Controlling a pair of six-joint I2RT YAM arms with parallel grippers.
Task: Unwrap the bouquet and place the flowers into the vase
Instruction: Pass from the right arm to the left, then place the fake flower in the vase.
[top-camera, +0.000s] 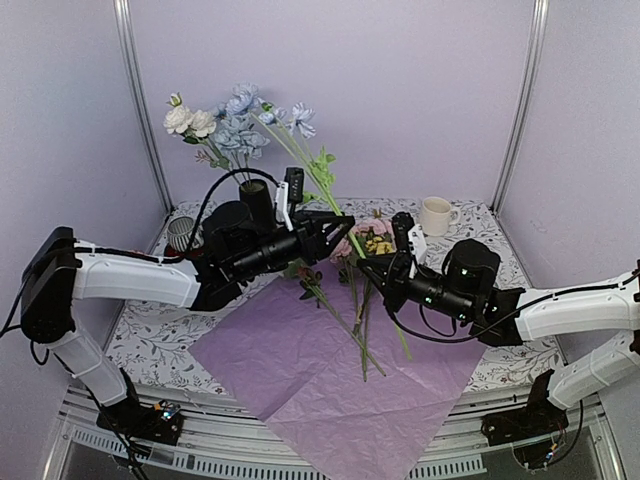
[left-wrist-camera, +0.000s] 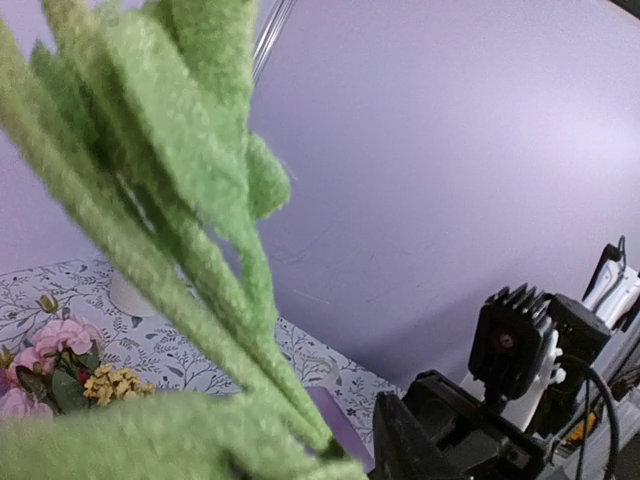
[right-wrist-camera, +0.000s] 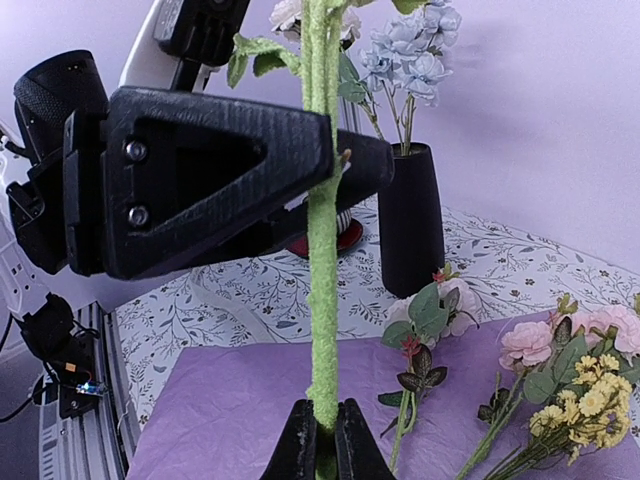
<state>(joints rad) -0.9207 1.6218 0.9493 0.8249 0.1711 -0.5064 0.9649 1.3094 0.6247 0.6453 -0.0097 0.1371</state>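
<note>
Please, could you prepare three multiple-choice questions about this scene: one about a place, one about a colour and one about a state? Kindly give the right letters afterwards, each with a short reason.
1. Where does the mug stand?
A. At the far right of the table, off the paper.
B. In the middle of the paper.
C. At the table's near left corner.

2. What colour is the paper?
A. Green.
B. Pink-lilac.
C. Black.

3. In what state is the right gripper?
A. Open, holding nothing.
B. Shut on the mug.
C. Shut on a green stem.

Answers:
1 A: the top view shows the mug on the patterned tabletop, beyond the paper.
2 B: the sheet spread on the table is pink-lilac.
3 C: the right wrist view shows its fingers pinching the stem's lower end.
</note>
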